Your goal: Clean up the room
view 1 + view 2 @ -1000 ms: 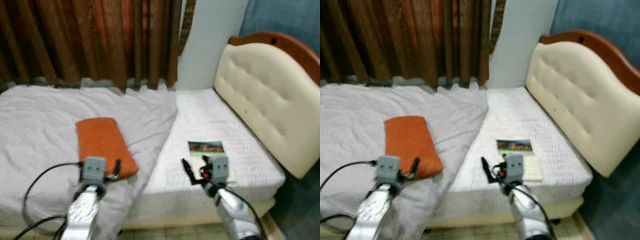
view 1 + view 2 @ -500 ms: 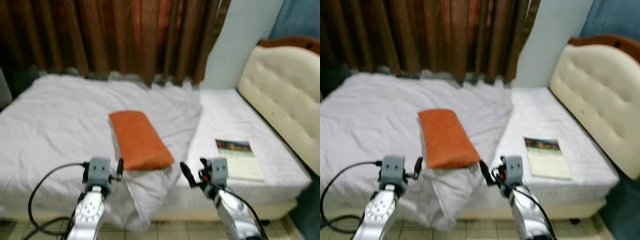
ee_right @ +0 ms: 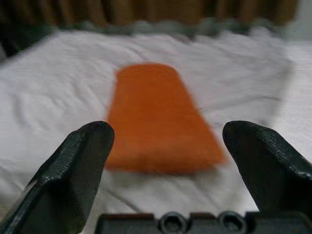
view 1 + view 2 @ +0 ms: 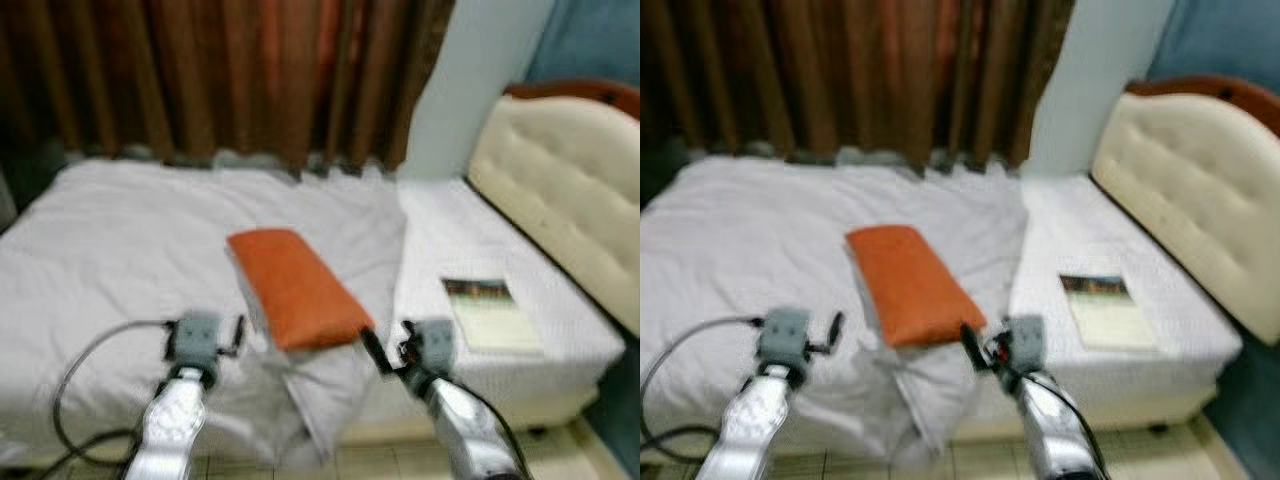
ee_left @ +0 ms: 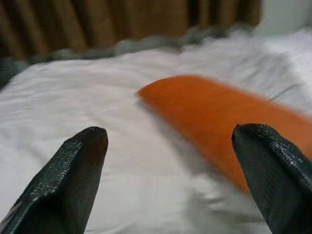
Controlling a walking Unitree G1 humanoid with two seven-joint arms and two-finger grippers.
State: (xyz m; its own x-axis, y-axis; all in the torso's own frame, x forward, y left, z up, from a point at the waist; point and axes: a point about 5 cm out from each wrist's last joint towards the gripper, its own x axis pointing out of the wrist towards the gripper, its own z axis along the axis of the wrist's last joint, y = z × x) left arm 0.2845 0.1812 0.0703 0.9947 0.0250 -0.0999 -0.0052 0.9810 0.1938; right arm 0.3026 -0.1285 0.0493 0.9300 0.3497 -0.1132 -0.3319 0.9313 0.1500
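both sets of fingers spread wide, holding nothing. left gripper and right gripper hover short of bed edge, both aimed at orange pillow. pillow lies on rumpled white sheet, near mid-bed; book on bare mattress to right. views blurred. judgement: let motion settle, close in, pinch pillow's near end, not sheet.

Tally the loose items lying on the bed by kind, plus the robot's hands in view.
Orange pillow: 1
Book: 1
Robot hands: 2, left hand and right hand, both open
Total: 4
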